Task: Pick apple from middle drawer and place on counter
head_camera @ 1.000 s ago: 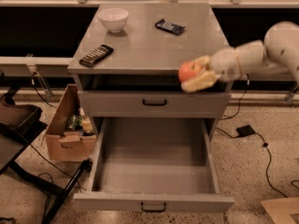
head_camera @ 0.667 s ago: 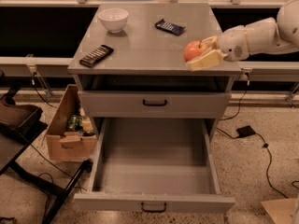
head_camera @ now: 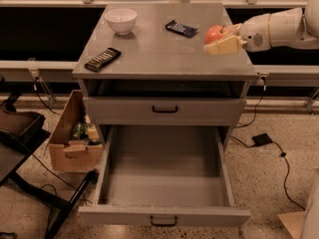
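At 6 o'clock, nearest: middle drawer (head_camera: 164, 178) pulled out, floor bare, apple not inside. Cardboard box (head_camera: 70, 143) at 8 o'clock, beside cabinet. Tabletop (head_camera: 159, 54) beyond: black packet (head_camera: 102, 59) at 10 o'clock. Hand (head_camera: 219, 38) at 2 o'clock near right edge, clasping apple (head_camera: 215, 33) low over surface; contact unclear, set-down likely pending. Dark flat packet (head_camera: 181, 28) near apple's left is nearest obstacle. White bowl (head_camera: 120, 20) at 11 o'clock, well apart.

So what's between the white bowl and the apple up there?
A small dark packet on the counter, seen in the camera view. The end effector holds the apple at the counter's right edge.
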You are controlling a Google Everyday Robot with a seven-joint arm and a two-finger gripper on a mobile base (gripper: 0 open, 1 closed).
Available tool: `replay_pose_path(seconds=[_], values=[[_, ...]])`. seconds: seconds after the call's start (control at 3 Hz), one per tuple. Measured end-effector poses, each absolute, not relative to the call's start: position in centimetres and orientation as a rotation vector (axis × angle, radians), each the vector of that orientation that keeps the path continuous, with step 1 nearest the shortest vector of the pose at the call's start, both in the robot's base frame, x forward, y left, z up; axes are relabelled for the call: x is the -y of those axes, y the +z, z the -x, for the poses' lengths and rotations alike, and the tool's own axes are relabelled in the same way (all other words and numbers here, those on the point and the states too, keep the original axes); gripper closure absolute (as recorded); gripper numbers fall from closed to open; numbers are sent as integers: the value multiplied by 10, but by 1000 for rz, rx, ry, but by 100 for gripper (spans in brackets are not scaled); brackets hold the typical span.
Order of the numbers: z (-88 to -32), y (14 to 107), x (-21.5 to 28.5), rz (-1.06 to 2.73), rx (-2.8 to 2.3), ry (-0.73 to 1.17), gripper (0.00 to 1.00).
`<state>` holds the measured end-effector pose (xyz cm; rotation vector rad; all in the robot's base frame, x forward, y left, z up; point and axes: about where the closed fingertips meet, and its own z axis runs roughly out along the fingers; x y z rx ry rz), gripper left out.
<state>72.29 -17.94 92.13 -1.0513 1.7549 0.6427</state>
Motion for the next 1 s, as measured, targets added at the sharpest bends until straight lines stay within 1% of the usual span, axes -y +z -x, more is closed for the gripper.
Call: replay_pose_path(seconds=[0.33, 0.67, 1.0], values=[[-759, 875, 186, 996, -1799, 565, 100], [-781, 833, 182, 1037, -1908, 464, 100], [-781, 840, 182, 1037, -1908, 464, 74]])
